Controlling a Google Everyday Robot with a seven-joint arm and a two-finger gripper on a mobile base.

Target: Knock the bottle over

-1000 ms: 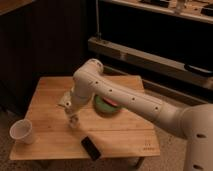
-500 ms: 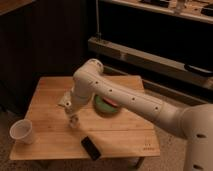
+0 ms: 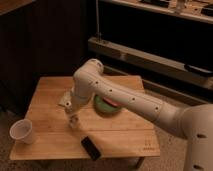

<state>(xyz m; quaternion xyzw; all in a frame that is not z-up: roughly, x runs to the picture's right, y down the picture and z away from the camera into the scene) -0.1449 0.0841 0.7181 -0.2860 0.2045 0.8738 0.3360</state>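
My white arm reaches in from the right over the wooden table (image 3: 125, 137). Its gripper (image 3: 73, 118) points down at the left middle of the table top. A small pale slim shape (image 3: 74, 122) shows right at the gripper's tip. I cannot tell whether it is part of the gripper or a bottle, or whether the gripper touches anything there.
A white paper cup (image 3: 22, 132) stands at the table's front left corner. A flat black object (image 3: 91, 147) lies near the front edge. A green and red dish (image 3: 106, 105) sits mid-table under my arm. The beige piece beside the gripper is part of my arm's wrist. Dark shelving stands behind.
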